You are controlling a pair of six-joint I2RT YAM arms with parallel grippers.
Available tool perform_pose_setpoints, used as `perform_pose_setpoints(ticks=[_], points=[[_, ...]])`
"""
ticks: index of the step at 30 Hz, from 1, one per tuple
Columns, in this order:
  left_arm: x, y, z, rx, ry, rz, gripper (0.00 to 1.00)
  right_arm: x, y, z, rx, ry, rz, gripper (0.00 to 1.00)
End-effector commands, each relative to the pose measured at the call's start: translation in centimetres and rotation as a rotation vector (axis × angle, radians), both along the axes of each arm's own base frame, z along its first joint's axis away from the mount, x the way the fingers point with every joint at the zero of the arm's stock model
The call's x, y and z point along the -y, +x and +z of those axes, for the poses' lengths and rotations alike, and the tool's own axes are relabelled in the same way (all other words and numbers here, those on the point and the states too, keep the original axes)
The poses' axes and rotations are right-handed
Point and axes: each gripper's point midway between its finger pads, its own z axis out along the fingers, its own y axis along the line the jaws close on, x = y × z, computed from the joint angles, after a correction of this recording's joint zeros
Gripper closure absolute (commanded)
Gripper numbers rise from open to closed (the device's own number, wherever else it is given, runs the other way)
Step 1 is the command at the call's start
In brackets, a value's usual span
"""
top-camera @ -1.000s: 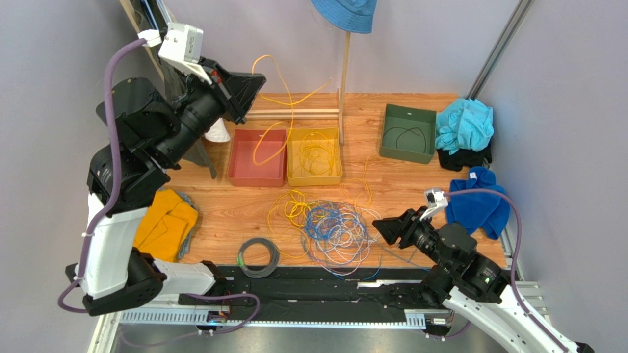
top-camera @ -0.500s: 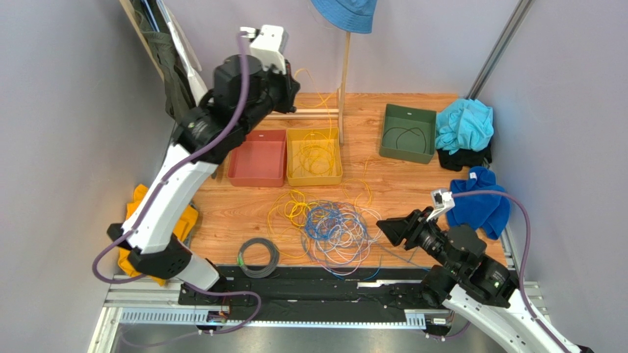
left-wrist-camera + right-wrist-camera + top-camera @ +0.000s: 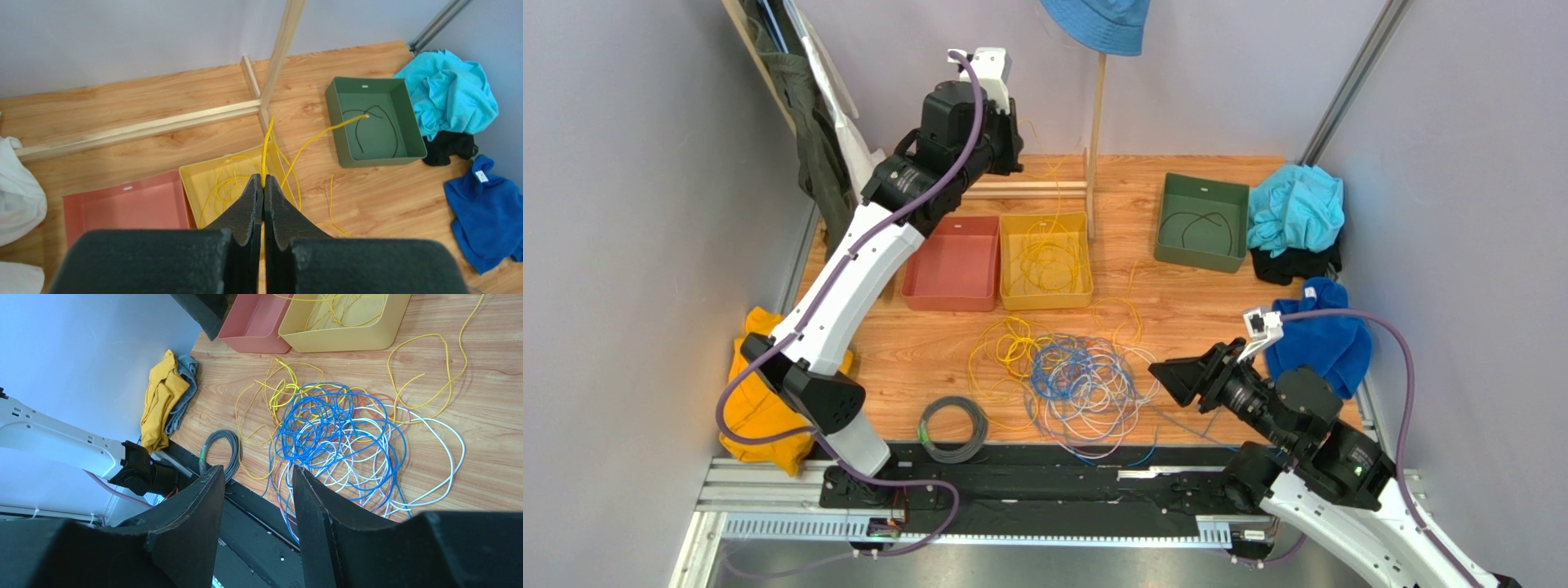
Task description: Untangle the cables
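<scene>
Left wrist: yellow cable (image 3: 266, 142) pinched between left fingers (image 3: 249, 207).

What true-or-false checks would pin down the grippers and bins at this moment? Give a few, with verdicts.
1. The left gripper is shut on a yellow cable. True.
2. The right gripper grips a blue cable. False: its jaws stand open and empty, beside the tangle.
3. The red bin holds yellow cables. False: nothing shows in it; yellow loops lie in the yellow bin.
4. The green bin holds a dark cable. True.
</scene>
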Motion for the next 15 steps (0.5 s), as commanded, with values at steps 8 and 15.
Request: perform_pose_setpoints(ticks=[8, 15], points=[[2.7, 4.7, -10.4, -0.138, 0.004, -0.021, 1.0, -1.1, 0.9, -0.3, 0.016, 0.0, 0.008, 0.52], [3.3, 7.3, -20.7, -0.323, 0.028, 0.004, 1.0, -1.1, 1.2, -0.7, 0.017, -0.024, -0.001, 0.52]])
